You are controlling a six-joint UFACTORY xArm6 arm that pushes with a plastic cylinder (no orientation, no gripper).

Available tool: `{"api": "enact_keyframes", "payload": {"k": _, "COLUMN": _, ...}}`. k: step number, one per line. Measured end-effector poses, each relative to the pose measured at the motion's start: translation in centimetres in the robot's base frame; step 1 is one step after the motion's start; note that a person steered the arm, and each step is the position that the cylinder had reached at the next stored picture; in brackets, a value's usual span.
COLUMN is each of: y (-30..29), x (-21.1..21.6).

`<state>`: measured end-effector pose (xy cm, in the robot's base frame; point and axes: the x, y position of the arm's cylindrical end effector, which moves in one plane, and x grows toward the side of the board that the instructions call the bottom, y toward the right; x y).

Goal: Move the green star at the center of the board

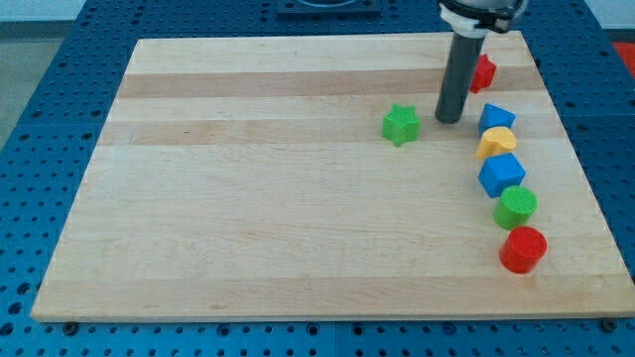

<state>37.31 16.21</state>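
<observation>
We are working with the green star as our landmark, and it is sitting on the wooden board toward the view's upper right of the board's middle, clear of every other block. Our tip is resting just to the view's right of the star, near it but, as far as we can judge, not yet touching. We are carrying no fingers at all, only the straight rod, so there is nothing to open or close and nothing is being held.

To the view's right of the star, beyond the tip, a loose column of blocks is lying: a red block partly hidden behind the rod, then a blue block, a yellow block, a blue cube, a green cylinder and a red cylinder, each lower in the view than the last.

The board's centre is lying to the star's left and somewhat below it. We are judging that our tip is standing well for a leftward push, but a little too level with the star for the downward part. Doing this step well is calling for contact on the star's upper right side, aimed through its middle, so that it is sliding without spinning off the tip. We are also keeping the rod away from the blue block just beside it.
</observation>
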Motion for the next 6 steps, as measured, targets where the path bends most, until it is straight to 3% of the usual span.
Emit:
{"api": "enact_keyframes", "payload": {"k": 1, "y": 0.3, "x": 1.2}}
{"api": "enact_keyframes", "payload": {"k": 6, "y": -9.5, "x": 1.5}}
